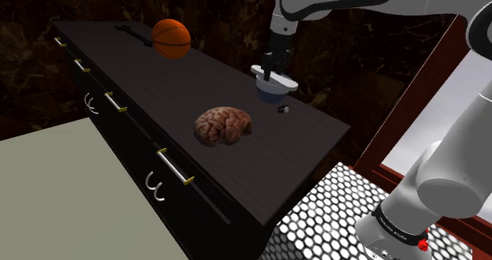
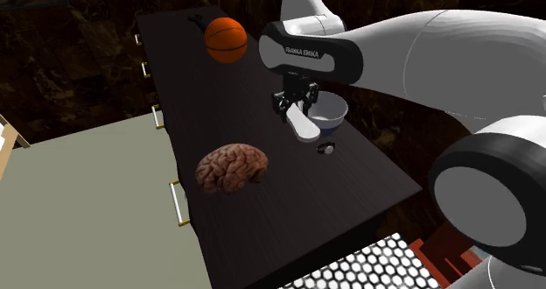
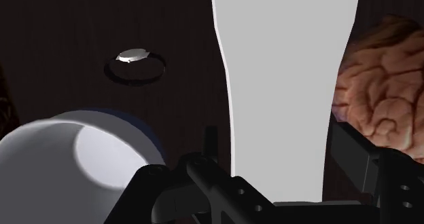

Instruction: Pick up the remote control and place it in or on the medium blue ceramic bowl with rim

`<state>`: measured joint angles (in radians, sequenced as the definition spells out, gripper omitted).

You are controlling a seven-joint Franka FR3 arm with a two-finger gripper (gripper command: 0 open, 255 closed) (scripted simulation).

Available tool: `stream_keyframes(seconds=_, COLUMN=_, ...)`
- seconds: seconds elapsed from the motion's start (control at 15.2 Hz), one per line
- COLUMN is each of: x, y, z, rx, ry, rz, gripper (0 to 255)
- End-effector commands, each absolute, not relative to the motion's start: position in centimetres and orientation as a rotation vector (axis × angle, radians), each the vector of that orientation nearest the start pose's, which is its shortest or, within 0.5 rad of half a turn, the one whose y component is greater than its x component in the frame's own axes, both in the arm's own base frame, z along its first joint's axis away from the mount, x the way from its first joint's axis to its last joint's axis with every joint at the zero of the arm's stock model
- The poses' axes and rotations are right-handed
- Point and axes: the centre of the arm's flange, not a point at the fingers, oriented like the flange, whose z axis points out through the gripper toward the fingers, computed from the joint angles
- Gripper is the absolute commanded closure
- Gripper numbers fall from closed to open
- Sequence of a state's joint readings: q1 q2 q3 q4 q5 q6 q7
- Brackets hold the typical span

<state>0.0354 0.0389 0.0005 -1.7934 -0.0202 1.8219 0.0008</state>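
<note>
Item: light grey remote control (image 2: 303, 126), slab-shaped. It is hanging above the dark desk (image 2: 262, 235), just beside the blue-sided, white-lined bowl (image 2: 333, 112).
End effector (image 2: 296, 102): black fingers (image 3: 354, 155) are clamping the remote control from both sides.
Others lying on the desk: brain model (image 2: 231, 168), small ring-shaped object (image 2: 327, 148), basketball (image 2: 226, 39).

White Franka arm (image 2: 420, 51), dark joints, "FRANKA EMIKA" lettering, all-black pincer (image 2: 296, 106).
</note>
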Motion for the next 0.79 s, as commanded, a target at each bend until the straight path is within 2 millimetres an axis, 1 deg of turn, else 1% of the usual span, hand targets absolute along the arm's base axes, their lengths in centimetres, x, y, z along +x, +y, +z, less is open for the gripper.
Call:
stream_keyframes(seconds=0.0, x=58.6, y=-0.2, z=51.9, rx=-3.161, ry=-0.065, rz=0.016, gripper=255)
stream_keyframes(seconds=0.73, x=66.4, y=-12.5, z=52.2, rx=-3.161, ry=-0.065, rz=0.016, gripper=255)
